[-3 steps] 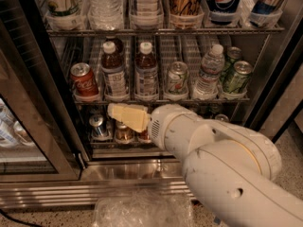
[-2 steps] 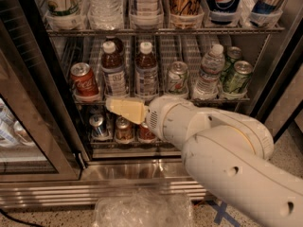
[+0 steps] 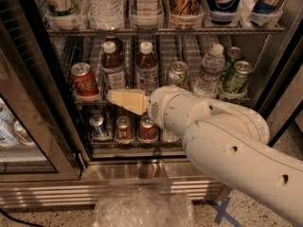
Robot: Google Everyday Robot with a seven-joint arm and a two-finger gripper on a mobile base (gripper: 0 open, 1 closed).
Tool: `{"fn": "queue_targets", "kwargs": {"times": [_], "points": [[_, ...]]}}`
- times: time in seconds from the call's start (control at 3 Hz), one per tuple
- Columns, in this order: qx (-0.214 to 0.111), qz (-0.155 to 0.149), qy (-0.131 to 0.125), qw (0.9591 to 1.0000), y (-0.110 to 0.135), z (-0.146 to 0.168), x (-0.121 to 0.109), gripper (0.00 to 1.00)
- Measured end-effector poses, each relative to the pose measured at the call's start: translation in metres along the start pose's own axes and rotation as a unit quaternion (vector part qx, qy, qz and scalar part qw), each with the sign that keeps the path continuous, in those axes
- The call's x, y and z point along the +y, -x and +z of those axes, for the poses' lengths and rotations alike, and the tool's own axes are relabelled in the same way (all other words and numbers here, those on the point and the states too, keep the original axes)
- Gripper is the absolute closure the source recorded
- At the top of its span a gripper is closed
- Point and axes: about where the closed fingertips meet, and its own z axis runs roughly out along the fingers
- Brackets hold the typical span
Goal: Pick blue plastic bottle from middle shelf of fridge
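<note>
On the middle shelf of the fridge [image 3: 142,170] the blue plastic bottle [image 3: 113,66] stands upright – dark drink, white cap, pale label – with a twin bottle [image 3: 147,66] just beside it on the right. A red cola can [image 3: 84,79] sits to the left of the pair; to their right come a silver can [image 3: 178,74], a clear water bottle [image 3: 209,70] and green cans [image 3: 236,76]. The gripper [image 3: 118,98] reaches in from the right at the shelf's front edge, its cream tip low in front of the blue plastic bottle's base, with the white arm [image 3: 222,136] filling the lower right – whether the gripper is wide or narrow I cannot tell, and it holds nothing that shows. Small cans [image 3: 124,128] line the shelf below. The glass door [image 3: 28,126] stands open at the left, and a crumpled clear bag [image 3: 142,209] lies on the floor in front.
</note>
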Motion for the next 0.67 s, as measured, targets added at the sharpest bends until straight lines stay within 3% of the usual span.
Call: {"fn": "queue_targets", "kwargs": {"times": [0.67], "points": [[-0.007, -0.035, -0.016, 0.9992, -0.0117, -0.0083, -0.0075, 0.00]]}}
